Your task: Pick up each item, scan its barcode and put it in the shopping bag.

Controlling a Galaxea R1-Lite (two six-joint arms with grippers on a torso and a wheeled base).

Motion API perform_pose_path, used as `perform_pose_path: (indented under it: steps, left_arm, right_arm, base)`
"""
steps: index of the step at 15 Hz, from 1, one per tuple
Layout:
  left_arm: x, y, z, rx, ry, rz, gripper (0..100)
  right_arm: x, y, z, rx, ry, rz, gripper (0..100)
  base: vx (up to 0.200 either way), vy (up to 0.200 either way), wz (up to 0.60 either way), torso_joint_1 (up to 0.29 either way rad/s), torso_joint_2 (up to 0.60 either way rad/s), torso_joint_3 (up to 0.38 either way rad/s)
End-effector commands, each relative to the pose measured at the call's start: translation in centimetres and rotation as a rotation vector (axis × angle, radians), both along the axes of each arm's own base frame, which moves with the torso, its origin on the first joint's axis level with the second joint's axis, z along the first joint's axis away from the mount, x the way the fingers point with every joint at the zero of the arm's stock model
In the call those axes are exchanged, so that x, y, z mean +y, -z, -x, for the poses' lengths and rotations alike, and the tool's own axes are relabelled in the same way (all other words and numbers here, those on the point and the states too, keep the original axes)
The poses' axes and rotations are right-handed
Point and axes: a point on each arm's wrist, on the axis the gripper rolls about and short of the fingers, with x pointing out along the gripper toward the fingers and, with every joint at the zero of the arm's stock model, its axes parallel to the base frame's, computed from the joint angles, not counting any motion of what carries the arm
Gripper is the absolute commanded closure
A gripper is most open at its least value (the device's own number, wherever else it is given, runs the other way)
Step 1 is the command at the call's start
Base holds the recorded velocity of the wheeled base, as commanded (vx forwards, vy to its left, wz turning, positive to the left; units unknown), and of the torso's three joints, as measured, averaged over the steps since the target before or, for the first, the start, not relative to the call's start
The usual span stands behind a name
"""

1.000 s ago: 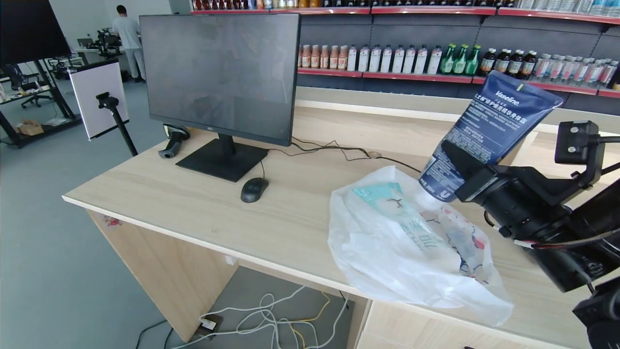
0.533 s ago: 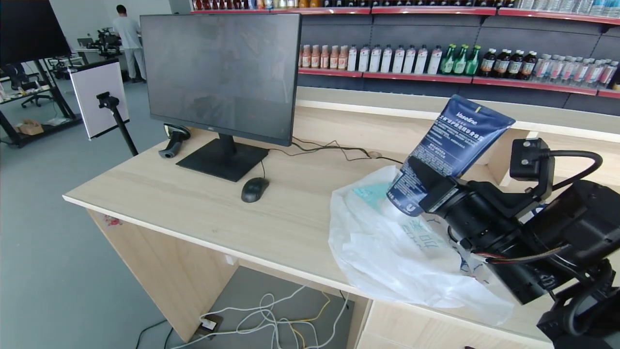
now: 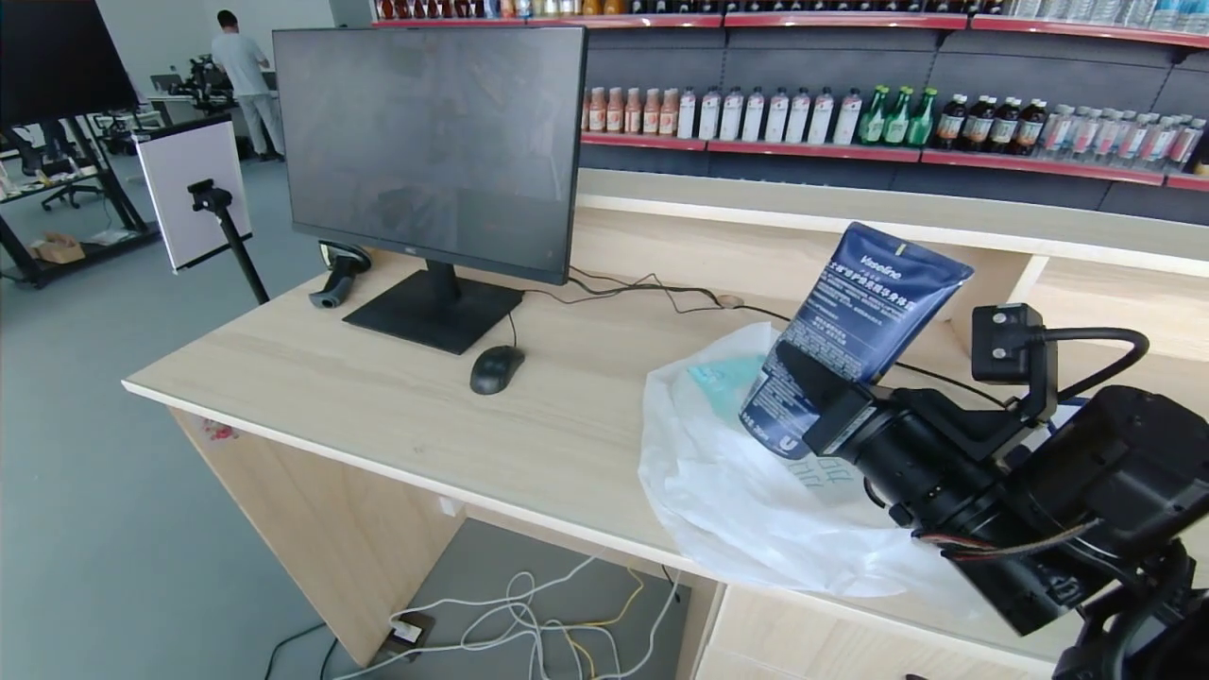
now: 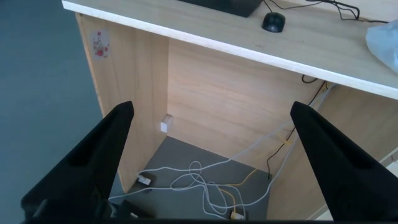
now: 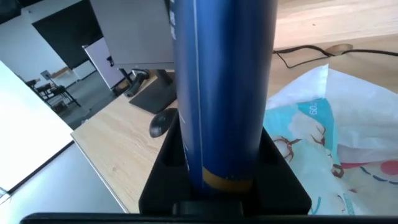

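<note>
My right gripper (image 3: 814,397) is shut on a dark blue lotion tube (image 3: 855,326), held tilted with its flat crimped end up, just above the mouth of the white plastic shopping bag (image 3: 756,491) lying on the wooden counter. In the right wrist view the tube (image 5: 221,81) stands between the black fingers (image 5: 163,163), with the bag (image 5: 329,143) beyond it. A light blue patterned pack (image 3: 720,378) lies inside the bag. My left gripper (image 4: 208,162) hangs open below the counter's front edge, its two black fingers wide apart with nothing between them. A black handheld scanner (image 3: 335,274) rests left of the monitor.
A black monitor (image 3: 430,142) stands at the back left of the counter (image 3: 378,378), with a black mouse (image 3: 496,368) in front of it and cables (image 3: 661,288) running behind. Shelves of bottles (image 3: 850,113) line the far wall. Loose cords (image 4: 211,186) lie on the floor under the counter.
My right gripper has carried the blue tube down and to the left, from high at the counter's right to just over the bag's mouth. The left arm is unchanged.
</note>
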Motion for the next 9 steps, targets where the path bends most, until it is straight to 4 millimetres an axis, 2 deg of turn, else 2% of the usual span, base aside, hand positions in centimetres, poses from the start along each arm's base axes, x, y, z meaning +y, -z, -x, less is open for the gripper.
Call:
perform_pose_path:
  steps: [1,3,6,9]
  left_arm:
    - [0.0,0.0,0.0,0.0,-0.001,0.0,0]
    - [0.0,0.0,0.0,0.0,-0.001,0.002,0]
    - [0.0,0.0,0.0,0.0,-0.001,0.002,0]
    - [0.0,0.0,0.0,0.0,-0.001,0.003,0]
  right_arm:
    - [0.4,0.1,0.4,0.003,-0.02,0.004,100]
    - [0.9,0.3,0.8,0.012,-0.044,0.007,100]
    - [0.5,2.1,1.0,0.081,-0.042,0.034,100]
    - [0.8,2.6,0.7,0.096,-0.039,0.053,100]
  base:
    - [0.0,0.0,0.0,0.0,0.0,0.0]
    - [0.0,0.0,0.0,0.0,0.0,0.0]
    - [0.0,0.0,0.0,0.0,0.0,0.0]
    - [0.0,0.0,0.0,0.0,0.0,0.0]
